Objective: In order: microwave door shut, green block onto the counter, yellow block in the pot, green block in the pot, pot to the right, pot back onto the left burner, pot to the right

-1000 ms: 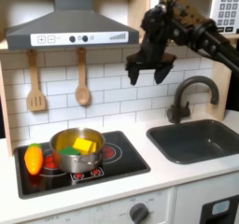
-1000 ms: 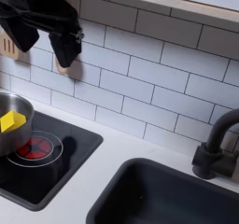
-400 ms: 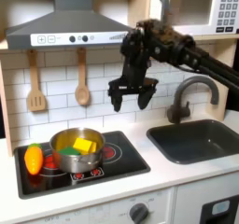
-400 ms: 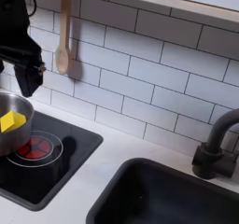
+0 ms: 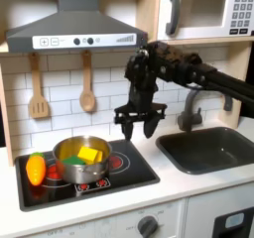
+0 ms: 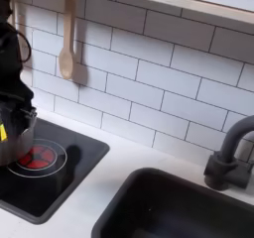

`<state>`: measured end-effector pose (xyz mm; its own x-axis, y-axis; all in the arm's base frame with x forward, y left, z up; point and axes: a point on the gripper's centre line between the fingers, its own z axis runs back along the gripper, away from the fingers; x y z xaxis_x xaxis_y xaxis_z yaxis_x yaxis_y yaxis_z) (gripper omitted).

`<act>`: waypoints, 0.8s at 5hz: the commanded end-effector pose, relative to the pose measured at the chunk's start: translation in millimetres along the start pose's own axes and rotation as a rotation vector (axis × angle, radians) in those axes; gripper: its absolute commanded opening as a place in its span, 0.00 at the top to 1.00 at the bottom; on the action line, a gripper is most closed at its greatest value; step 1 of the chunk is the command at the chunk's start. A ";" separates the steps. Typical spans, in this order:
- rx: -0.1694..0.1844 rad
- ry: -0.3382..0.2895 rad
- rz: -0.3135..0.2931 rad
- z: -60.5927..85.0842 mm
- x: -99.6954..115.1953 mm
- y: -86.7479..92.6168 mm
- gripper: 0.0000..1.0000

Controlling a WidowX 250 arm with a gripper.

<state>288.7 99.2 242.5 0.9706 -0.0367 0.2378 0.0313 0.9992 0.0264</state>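
Pot (image 5: 81, 156) on left burner with one yellow block (image 5: 89, 155), one green block (image 5: 73, 162); spread-fingered gripper (image 5: 138, 124) above.

Only the microwave clock's 01:30 can be read — the microwave keypad (image 5: 241, 12) in the first exterior view bears buttons too small to make out.

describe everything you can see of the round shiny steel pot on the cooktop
The round shiny steel pot has straight reflective sides, an open top and no lid. It stands upright on the black cooktop, over the burner on the first exterior view's left. Inside lie a small yellow block and a green block. An orange-and-green toy vegetable lies just beside it. The open black gripper hovers above and to its right, not touching it.
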 end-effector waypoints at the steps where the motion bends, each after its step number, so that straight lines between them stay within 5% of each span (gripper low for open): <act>1: 0.037 0.025 0.029 -8.6 1.8 10.6 1.00; 2: 0.041 0.032 0.050 -15.3 13.9 20.5 0.00; 4: 0.070 0.036 0.084 -30.0 41.3 43.0 0.00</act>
<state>338.4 139.7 222.6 0.9780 0.0447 0.2039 -0.0613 0.9952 0.0761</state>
